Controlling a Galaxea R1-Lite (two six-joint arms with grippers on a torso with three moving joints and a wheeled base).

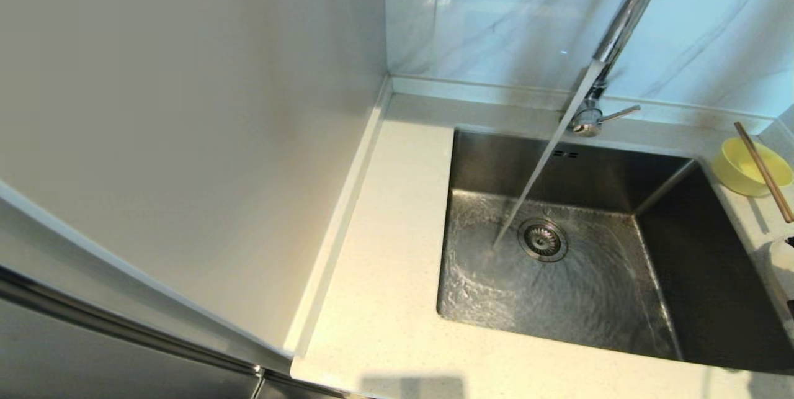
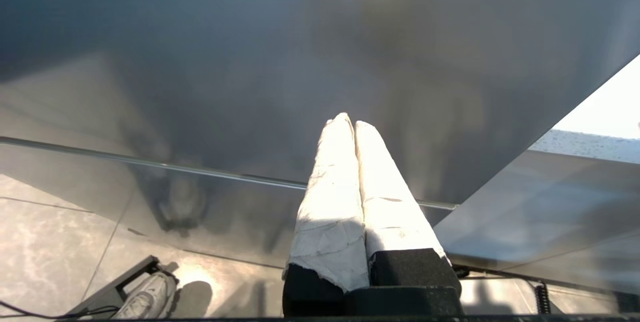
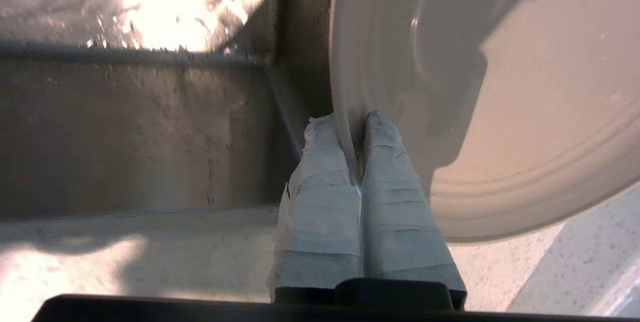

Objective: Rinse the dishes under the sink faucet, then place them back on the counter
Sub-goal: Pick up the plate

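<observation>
Water runs from the chrome faucet (image 1: 620,26) into the steel sink (image 1: 558,300), landing just left of the drain strainer (image 1: 543,239). The yellow bowl (image 1: 741,169) sits on the counter at the sink's far right corner, with the brown chopsticks (image 1: 766,174) lying across it. My right gripper (image 3: 350,121) is shut on the rim of the white plate (image 3: 500,86), which lies nearly flat on the counter by the sink's right wall. In the head view only a sliver of that plate (image 1: 780,265) shows at the right border. My left gripper (image 2: 350,124) is shut on nothing, parked low.
The speckled counter (image 1: 384,300) spreads left of and in front of the sink. A tall pale panel (image 1: 186,138) rises at the left and the marble wall (image 1: 496,14) behind. The left gripper faces a grey steel cabinet front (image 2: 250,61) above the floor.
</observation>
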